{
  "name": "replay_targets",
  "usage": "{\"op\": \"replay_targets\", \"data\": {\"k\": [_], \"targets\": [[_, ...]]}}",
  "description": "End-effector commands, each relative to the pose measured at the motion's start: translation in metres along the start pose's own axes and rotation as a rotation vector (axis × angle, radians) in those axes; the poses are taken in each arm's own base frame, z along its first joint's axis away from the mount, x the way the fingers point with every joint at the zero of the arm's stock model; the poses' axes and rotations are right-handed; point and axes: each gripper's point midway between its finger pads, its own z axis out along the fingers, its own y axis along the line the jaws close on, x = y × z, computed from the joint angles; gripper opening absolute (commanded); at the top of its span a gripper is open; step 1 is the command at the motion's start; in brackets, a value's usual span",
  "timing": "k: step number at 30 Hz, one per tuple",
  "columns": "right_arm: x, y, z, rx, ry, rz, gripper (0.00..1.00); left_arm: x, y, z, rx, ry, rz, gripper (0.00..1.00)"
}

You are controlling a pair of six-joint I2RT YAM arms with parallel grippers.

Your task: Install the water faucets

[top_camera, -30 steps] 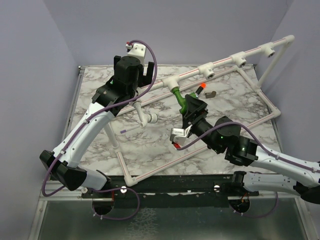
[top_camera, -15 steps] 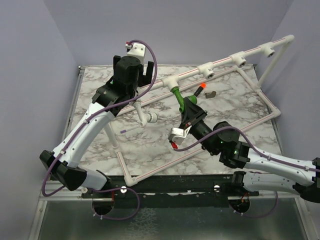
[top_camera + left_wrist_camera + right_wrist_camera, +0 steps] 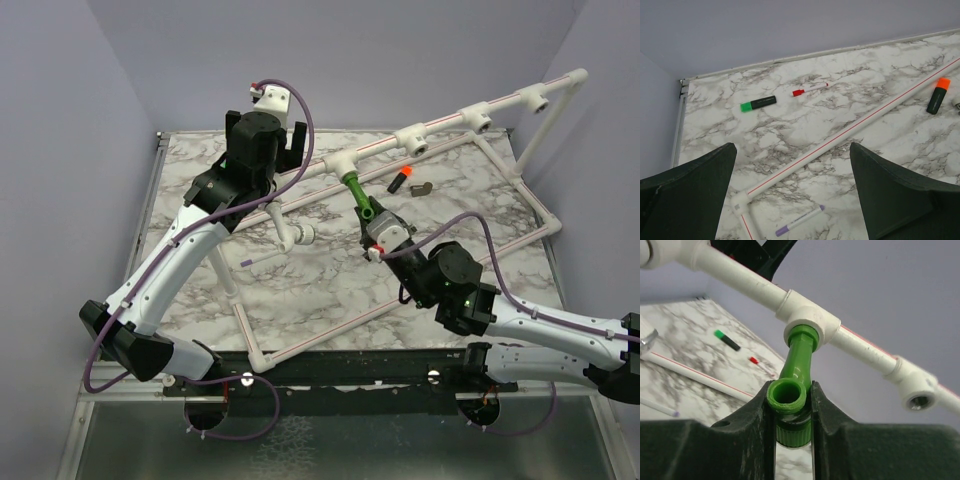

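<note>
**Right gripper clamped on faucet seated in tee, left arm idle**

Left of the white plastic tee socket [image 3: 338, 163], the left gripper [image 3: 792, 150] hangs over the grey-veined marble table [image 3: 300, 290], jaws spread wide, nothing in them. The bright green plastic faucet [image 3: 799, 357] has its hex end in the tee socket's mouth and slopes down from it. Just below the tee socket, the right gripper [image 3: 788, 405] is clenched on the faucet's lower body, a finger on each side.

Risks: seating depth can't be told. If the wrist turns off-axis to the tee socket's mouth, threads could cross or bind. Smooth round plastic could slip in the jaws, so a twist turns nothing. A hard push could flex the white PVC pipe rail [image 3: 455, 125] carrying the tee socket, since nothing braces it.

Pose: left arm reaches up from its base, wrist raised left of the tee socket, camera facing the table. Right arm comes in low from right of the tee socket, wrist tilted up toward it, fingers along the faucet.
</note>
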Motion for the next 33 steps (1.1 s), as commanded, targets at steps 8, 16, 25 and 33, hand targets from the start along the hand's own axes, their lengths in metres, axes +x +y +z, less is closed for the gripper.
{"op": "replay_targets", "data": {"k": [8,16,25,33], "targets": [[-0.009,0.015,0.001,0.138,-0.006,1.008,0.01,0.005,-0.003,-0.007,0.021,0.013,0.022,0.96],[-0.011,0.027,0.003,0.195,-0.004,1.504,0.0,0.005,-0.004,-0.008,0.027,0.012,0.018,0.96],[-0.023,0.025,0.001,0.198,-0.074,1.903,0.0,0.004,-0.005,-0.011,0.033,0.006,0.013,0.96],[-0.036,0.021,0.006,0.194,-0.077,2.089,0.0,0.002,-0.003,-0.014,0.028,0.0,0.011,0.96]]}}
